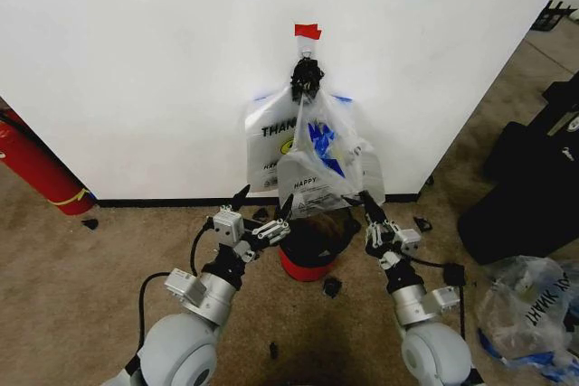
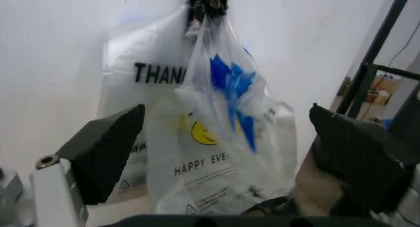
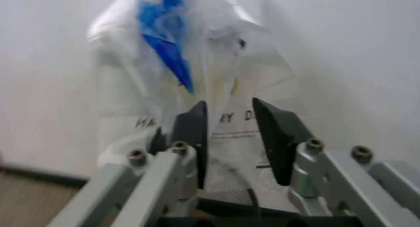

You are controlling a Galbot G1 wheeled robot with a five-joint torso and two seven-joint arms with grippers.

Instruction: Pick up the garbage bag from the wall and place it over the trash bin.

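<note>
The garbage bag (image 1: 312,146) hangs from a black clip (image 1: 306,77) on the white wall (image 1: 136,61), under a piece of red tape (image 1: 308,31). It is translucent white with black lettering, a yellow smiley and blue trim. The trash bin (image 1: 312,241), black with a red base, stands right below it. My left gripper (image 1: 264,205) is open wide at the bag's lower left, level with the bin's rim; in the left wrist view the bag (image 2: 210,138) hangs beyond its spread fingers (image 2: 108,153). My right gripper (image 1: 369,203) is at the bag's lower right edge, its fingers (image 3: 276,133) slightly apart before the bag (image 3: 196,79).
A long red cylinder with a yellow band (image 1: 36,169) leans at the left by the black baseboard (image 1: 163,202). Black cases (image 1: 525,187) and a clear bag lettered THANK YOU crowd the right. Small dark scraps (image 1: 332,287) lie on the brown carpet.
</note>
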